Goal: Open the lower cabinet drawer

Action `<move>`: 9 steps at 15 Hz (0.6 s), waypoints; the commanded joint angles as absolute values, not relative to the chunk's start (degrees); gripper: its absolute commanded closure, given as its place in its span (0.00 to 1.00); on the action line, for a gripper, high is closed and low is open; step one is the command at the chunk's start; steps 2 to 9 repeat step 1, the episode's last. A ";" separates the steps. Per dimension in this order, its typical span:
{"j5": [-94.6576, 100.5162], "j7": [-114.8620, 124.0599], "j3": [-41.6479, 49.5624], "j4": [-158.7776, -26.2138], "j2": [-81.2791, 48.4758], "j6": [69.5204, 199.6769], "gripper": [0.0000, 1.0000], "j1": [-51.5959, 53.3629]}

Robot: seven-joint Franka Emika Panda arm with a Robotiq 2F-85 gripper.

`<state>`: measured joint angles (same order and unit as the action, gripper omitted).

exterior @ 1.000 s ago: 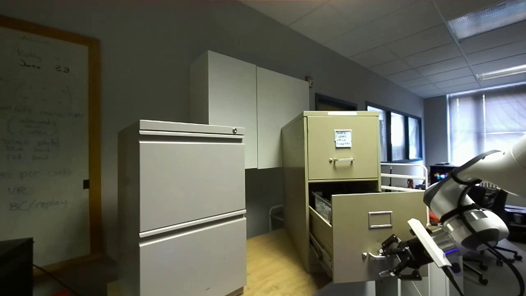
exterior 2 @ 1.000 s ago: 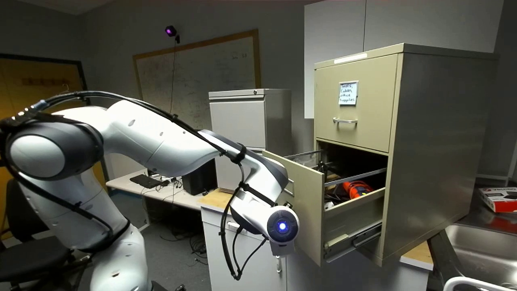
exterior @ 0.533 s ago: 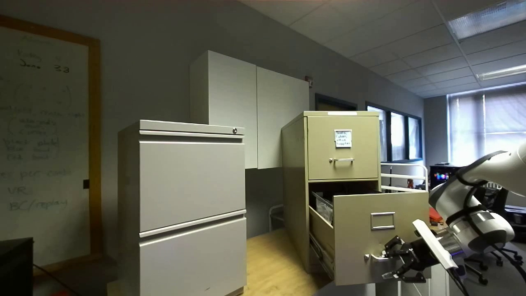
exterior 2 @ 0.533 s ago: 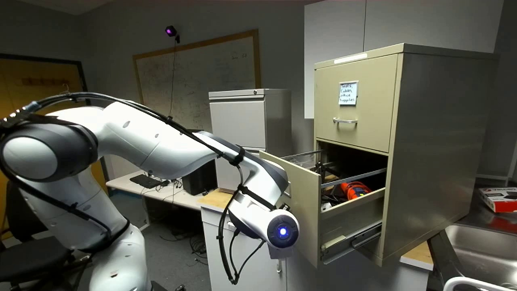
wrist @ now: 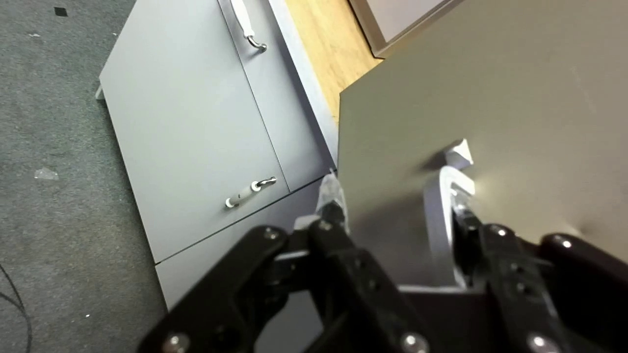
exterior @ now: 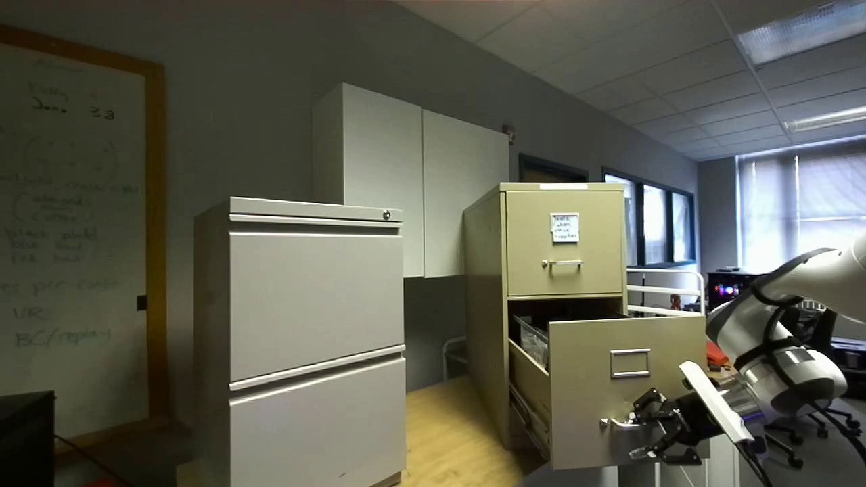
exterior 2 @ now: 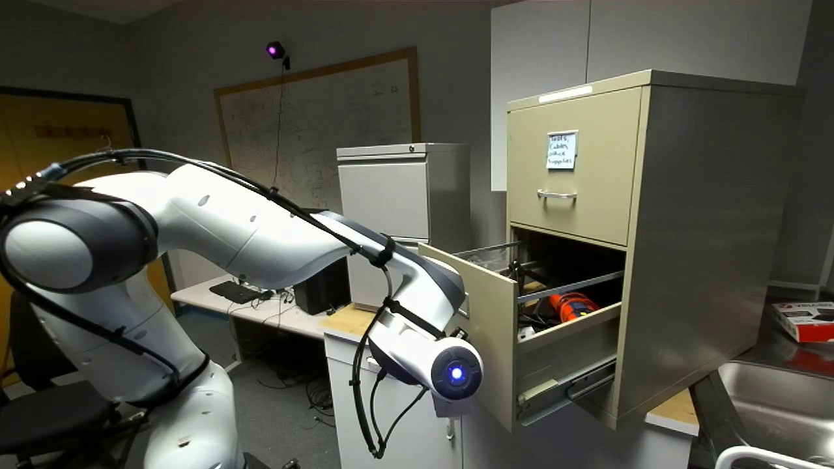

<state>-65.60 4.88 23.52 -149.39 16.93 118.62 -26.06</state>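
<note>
Plainly, the lower cabinet drawer [exterior: 586, 385] stands well out from the tan filing cabinet [exterior 2: 710, 228], below the closed upper drawer [exterior: 528, 257]; in an exterior view I see something orange [exterior 2: 572, 306] lying inside. At the metal handle [wrist: 440, 220] on its front, the gripper [exterior: 637, 435] has its fingers apart, and one seems to reach in behind the handle, though the wrist view is blurred there. Behind the gripper extends the white arm [exterior 2: 280, 241]. A light-grey cabinet [exterior: 314, 291] stands near the tan one, bare wood top [exterior: 440, 419] between them.
</note>
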 commanded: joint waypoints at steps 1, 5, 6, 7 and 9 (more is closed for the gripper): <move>-61.71 5.55 22.22 -151.13 14.57 115.72 0.74 -25.25; -61.71 5.55 22.22 -151.13 14.57 115.72 0.74 -25.25; -61.71 5.55 22.22 -151.13 14.57 115.72 0.74 -25.25; -61.71 5.55 22.22 -151.13 14.57 115.72 0.74 -25.25; -61.71 5.55 22.22 -151.13 14.57 115.72 0.74 -25.25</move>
